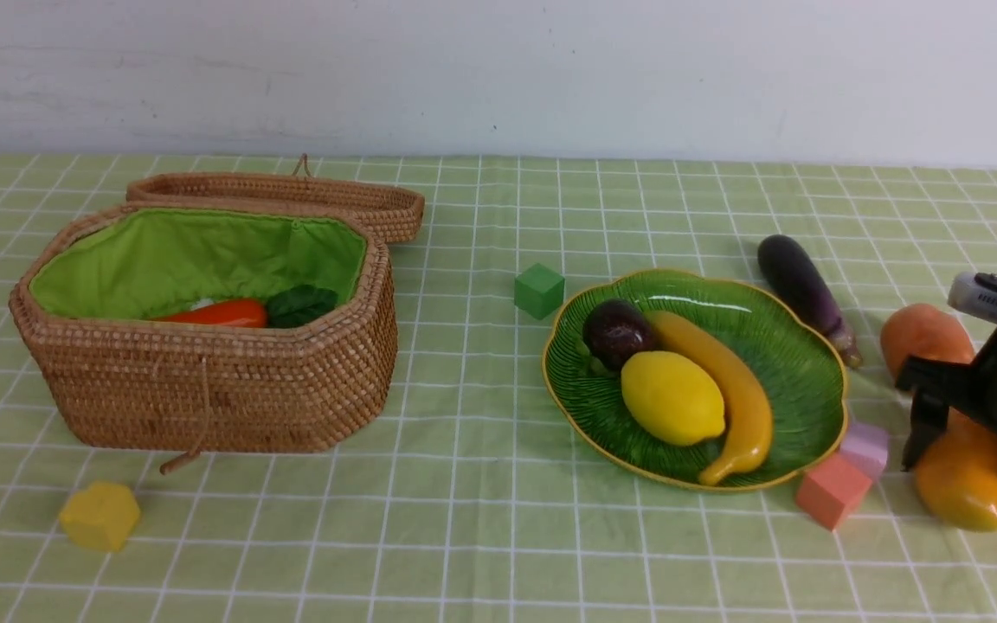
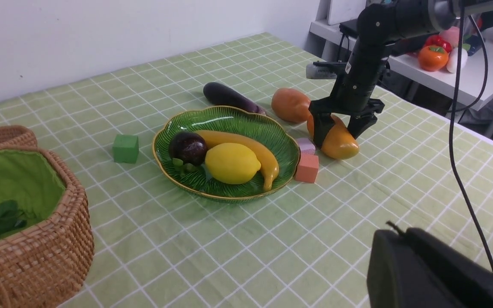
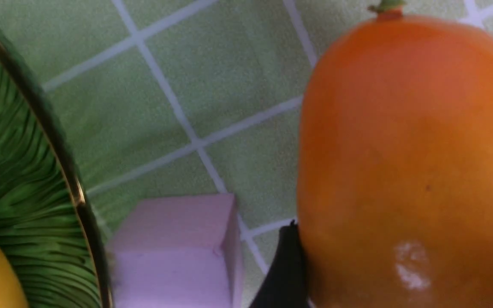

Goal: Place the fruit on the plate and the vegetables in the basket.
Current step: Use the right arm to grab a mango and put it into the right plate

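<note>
The green plate point(image 1: 797, 363) holds the mangosteen point(image 1: 615, 333), lemon point(image 1: 672, 398) and banana point(image 1: 736, 394). The orange-yellow mango point(image 1: 966, 484) lies on the cloth to the plate's right. My right gripper point(image 1: 968, 476) straddles it, with a finger against each side; one black finger point(image 3: 285, 265) touches it. The potato point(image 1: 923, 337) and eggplant point(image 1: 797, 281) lie behind. The wicker basket point(image 1: 204, 381) at the left holds the carrot point(image 1: 221, 313). The gourd is not in view. My left gripper point(image 2: 400, 233) is shut and empty, low at the front left.
A lilac block point(image 1: 866, 446) and a pink block point(image 1: 830, 491) sit between the plate and the mango. A green block point(image 1: 539, 290) is left of the plate, and a yellow block point(image 1: 100, 516) is in front of the basket. The basket lid point(image 1: 291, 195) lies open behind it.
</note>
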Controlling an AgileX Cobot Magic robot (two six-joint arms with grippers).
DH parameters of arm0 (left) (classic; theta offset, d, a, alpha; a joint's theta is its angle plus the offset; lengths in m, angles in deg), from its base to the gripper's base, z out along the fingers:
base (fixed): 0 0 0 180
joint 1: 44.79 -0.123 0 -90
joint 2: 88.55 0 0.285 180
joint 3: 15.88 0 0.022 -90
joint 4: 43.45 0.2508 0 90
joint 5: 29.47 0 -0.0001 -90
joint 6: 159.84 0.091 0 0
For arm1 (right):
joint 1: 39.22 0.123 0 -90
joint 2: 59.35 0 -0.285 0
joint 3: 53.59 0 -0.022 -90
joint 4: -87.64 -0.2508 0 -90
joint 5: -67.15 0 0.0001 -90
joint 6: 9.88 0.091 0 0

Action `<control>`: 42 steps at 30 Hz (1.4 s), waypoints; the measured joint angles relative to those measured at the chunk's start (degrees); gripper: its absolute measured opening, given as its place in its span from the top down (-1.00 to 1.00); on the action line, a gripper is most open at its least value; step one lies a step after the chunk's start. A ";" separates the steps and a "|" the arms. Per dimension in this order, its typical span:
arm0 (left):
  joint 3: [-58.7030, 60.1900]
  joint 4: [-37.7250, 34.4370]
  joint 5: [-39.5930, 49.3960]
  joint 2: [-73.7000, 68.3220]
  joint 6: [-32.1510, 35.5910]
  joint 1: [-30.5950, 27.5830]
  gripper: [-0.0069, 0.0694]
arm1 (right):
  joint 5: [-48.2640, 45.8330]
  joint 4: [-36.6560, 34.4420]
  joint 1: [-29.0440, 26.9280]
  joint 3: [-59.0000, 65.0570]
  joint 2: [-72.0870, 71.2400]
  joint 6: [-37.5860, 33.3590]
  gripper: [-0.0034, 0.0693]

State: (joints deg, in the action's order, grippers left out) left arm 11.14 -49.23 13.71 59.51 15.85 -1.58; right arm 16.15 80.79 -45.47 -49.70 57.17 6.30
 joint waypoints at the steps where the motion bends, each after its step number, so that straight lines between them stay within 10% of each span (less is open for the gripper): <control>1: 0.00 0.00 0.00 0.00 0.00 0.00 0.82 | 0.07 -0.05 0.00 0.00 0.00 -0.50 -0.70; 21: 0.05 -0.76 -4.13 0.00 0.00 0.00 0.80 | -1.96 -9.16 2.75 -0.06 -15.05 -13.59 -0.70; 36: 0.11 0.54 -9.49 0.00 0.00 0.00 0.79 | 15.93 -13.06 13.32 -0.34 -5.21 -22.23 -0.70; 42: 0.11 0.71 -9.49 0.00 0.00 0.00 0.78 | 16.25 -10.97 13.32 -0.34 -4.47 -22.23 -0.96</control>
State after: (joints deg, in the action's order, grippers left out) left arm 11.25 -48.53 4.22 59.51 15.85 -1.58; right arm 32.40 69.82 -32.15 -50.04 52.71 -15.93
